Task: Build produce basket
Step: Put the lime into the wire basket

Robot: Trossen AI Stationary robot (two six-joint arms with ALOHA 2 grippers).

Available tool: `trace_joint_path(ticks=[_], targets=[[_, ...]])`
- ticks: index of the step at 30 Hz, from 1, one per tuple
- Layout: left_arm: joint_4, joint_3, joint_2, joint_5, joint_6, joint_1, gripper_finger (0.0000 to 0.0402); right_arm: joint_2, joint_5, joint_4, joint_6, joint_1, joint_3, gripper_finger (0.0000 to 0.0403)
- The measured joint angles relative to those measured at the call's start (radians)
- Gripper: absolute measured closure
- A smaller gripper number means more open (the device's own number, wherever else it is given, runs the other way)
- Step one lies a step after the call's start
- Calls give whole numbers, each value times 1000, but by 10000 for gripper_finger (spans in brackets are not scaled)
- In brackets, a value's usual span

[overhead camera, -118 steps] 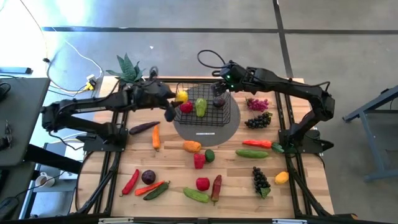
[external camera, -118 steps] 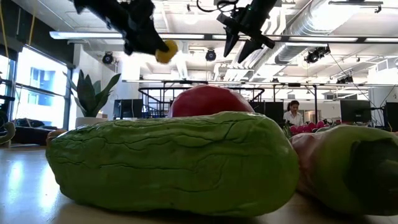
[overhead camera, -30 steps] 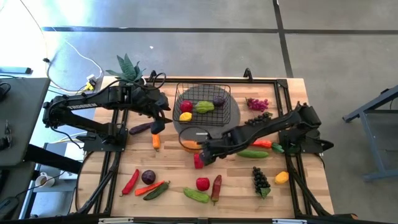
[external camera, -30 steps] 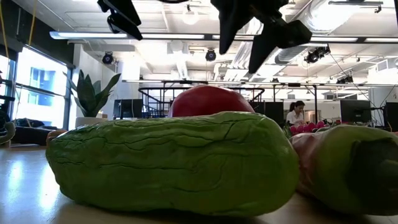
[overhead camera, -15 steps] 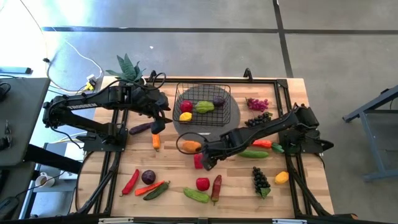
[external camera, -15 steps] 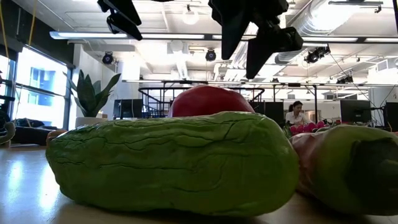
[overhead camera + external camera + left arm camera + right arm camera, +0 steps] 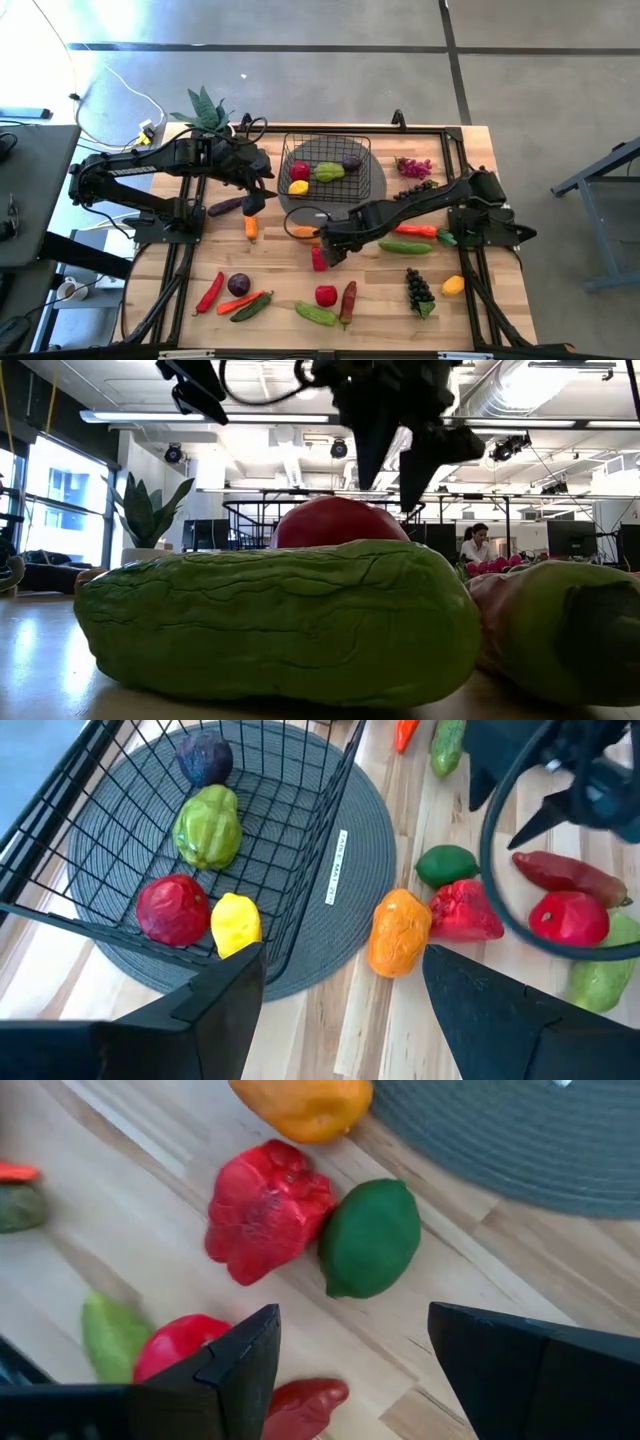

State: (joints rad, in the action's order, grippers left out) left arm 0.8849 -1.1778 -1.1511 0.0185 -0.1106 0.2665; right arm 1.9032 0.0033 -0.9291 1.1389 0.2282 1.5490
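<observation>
At inspection the right gripper (image 7: 330,250) hung at the centre of the high view with its fingers spread wide and holding nothing, directly over a cluster of loose produce. In the right wrist view the green lime (image 7: 369,1237) lay at the middle of the frame, touching the red pepper (image 7: 264,1209) to its left, with the orange pepper (image 7: 305,1104) at the top edge beside the grey mat (image 7: 520,1140). The lime appeared to be the likeliest pick. For a sound grasp, the jaws should descend centred on it, closing across its narrower width, with one finger kept clear of the adjoining red pepper so that neighbour is not dragged along. The basket (image 7: 362,175) stood above centre in the high view, near the gripper and up-frame of it, already holding a red piece (image 7: 172,909), a lemon (image 7: 235,923), a green pepper (image 7: 208,826) and a purple onion (image 7: 204,760). The left gripper (image 7: 256,198) waited at the left of the basket, fingers apart and empty.
</observation>
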Motion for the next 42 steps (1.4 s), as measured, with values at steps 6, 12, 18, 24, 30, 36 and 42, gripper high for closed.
trace_joint_path(ticks=[6,12,18,24,30,36,42], targets=[[13,0,0,-3,17,0,140,57,-7,1,13,-1,0,166],[13,0,0,-3,17,0,140,92,-4,18,16,-10,0,166],[13,0,0,-3,17,0,140,117,14,27,35,-16,0,166],[13,0,0,-4,17,0,140,131,19,36,50,-28,0,166],[13,0,0,-4,17,0,140,159,16,38,58,-28,0,166],[10,0,0,-4,17,0,140,184,19,40,58,-34,0,166],[11,0,0,-7,17,0,140,186,17,37,68,-35,0,190]])
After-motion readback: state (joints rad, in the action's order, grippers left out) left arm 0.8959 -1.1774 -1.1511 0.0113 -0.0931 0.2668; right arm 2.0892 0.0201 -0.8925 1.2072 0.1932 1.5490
